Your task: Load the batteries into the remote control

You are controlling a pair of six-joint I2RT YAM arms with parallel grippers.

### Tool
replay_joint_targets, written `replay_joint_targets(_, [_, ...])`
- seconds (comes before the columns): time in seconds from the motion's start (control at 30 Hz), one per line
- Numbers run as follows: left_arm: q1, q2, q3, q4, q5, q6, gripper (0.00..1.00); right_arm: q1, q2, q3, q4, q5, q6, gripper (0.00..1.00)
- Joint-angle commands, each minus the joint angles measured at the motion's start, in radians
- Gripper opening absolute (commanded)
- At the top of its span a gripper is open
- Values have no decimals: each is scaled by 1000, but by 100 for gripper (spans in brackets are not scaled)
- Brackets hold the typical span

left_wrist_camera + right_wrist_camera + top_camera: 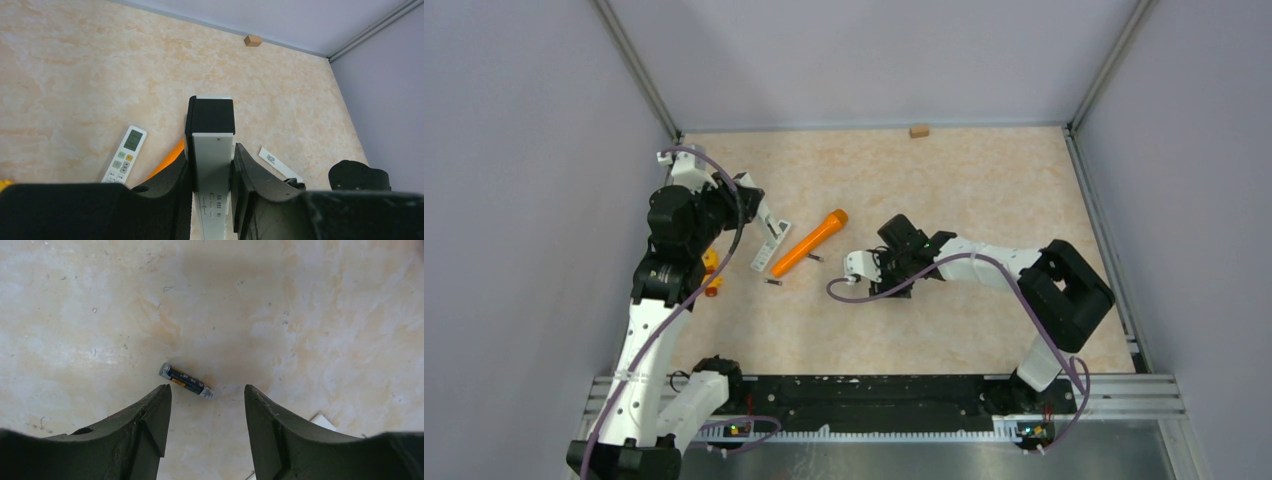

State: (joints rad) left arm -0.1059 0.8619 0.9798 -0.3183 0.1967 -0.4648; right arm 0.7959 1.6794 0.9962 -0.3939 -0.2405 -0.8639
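My left gripper is shut on a white remote control with a black far end, held lengthwise between the jaws. In the top view this gripper hangs at the table's left. One battery, dark with pale ends, lies on the table just beyond the open fingertips of my right gripper, with nothing between them. In the top view that battery is hidden by the right gripper. A second battery lies by the thin end of the orange torch.
Another white remote with a screen and buttons lies flat beside the torch. A thin white strip with a label lies near the right arm. Small orange-yellow pieces sit by the left arm. A wooden block rests at the back wall.
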Motion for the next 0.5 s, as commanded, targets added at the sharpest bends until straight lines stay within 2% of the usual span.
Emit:
replay_joint_targets(0.0, [6, -8, 36, 42, 7, 15, 0, 4, 1, 15, 83, -12, -24, 57])
replay_joint_targets(0.33, [7, -9, 37, 37, 6, 18, 0, 7, 63, 79, -40, -51, -57, 55])
replay_joint_targets(0.47, [8, -11, 37, 35, 9, 18, 0, 8, 82, 82, -29, -43, -60, 54])
